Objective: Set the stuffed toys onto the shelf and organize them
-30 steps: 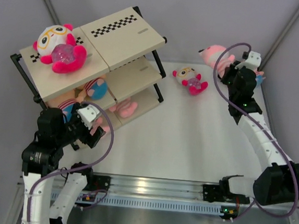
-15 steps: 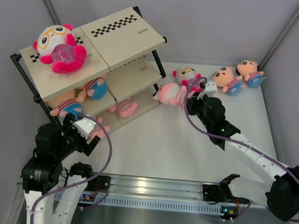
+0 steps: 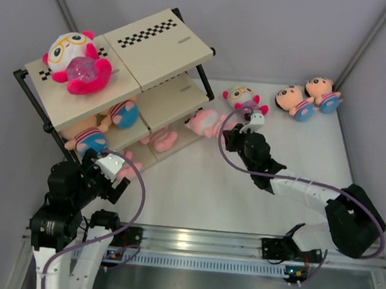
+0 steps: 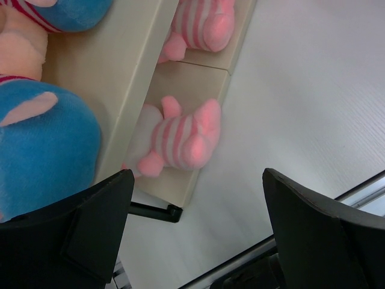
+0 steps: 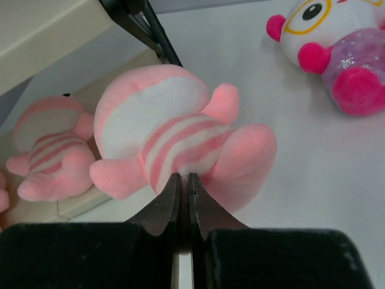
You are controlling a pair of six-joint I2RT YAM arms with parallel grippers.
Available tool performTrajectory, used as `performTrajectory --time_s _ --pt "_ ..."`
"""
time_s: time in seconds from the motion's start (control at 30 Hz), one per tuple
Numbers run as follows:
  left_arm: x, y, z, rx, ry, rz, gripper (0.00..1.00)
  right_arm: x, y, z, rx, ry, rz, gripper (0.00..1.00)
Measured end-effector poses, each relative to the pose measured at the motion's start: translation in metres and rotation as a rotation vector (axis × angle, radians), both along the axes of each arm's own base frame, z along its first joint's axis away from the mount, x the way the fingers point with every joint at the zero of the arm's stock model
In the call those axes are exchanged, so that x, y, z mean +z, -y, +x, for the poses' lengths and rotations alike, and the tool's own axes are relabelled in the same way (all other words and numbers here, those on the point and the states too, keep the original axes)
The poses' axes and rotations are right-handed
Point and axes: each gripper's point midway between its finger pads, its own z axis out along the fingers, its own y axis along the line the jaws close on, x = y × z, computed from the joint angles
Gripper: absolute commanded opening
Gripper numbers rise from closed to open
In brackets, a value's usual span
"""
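My right gripper (image 3: 225, 135) is shut on a pale pink striped toy (image 3: 205, 122) and holds it at the shelf's (image 3: 163, 42) right end, by the lower tier. In the right wrist view the fingertips pinch its body (image 5: 168, 138) at my right gripper (image 5: 184, 177). My left gripper (image 3: 114, 177) is open and empty in front of the shelf's left end; it shows wide open in the left wrist view (image 4: 198, 229). A white-headed hot-pink toy (image 3: 75, 60) lies on the top board. Peach-faced toys (image 3: 118, 113) lie on the middle tier, pale pink ones (image 3: 161, 139) on the bottom board.
A small white-headed toy (image 3: 246, 98) lies on the table right of the shelf. Two peach-faced toys (image 3: 293, 100) (image 3: 322, 93) lie in the far right corner. The shelf's black corner post (image 5: 138, 24) stands just beyond the held toy. Grey walls enclose the table.
My right arm has swung from the far right corner leftward to the shelf, carrying the pale pink toy. My left arm has drawn back slightly from the shelf.
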Motion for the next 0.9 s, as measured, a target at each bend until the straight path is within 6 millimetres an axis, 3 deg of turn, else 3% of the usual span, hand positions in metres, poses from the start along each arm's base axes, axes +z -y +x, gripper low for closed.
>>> performTrajectory --time_s 0.2,0.6,0.8,0.9 --pt "0.002 0.000 0.000 0.008 0.004 -0.008 0.94 -0.037 -0.022 0.019 0.019 -0.052 -0.020 0.00" --pt "0.006 0.002 -0.002 0.000 0.012 -0.021 0.95 -0.043 -0.072 0.059 0.023 -0.062 0.070 0.00" --pt "0.005 0.003 -0.003 -0.004 0.003 -0.023 0.95 -0.050 -0.118 0.056 0.056 -0.074 0.102 0.01" --pt "0.003 0.004 -0.005 -0.007 -0.007 -0.025 0.95 -0.058 -0.131 0.054 0.052 -0.096 0.124 0.10"
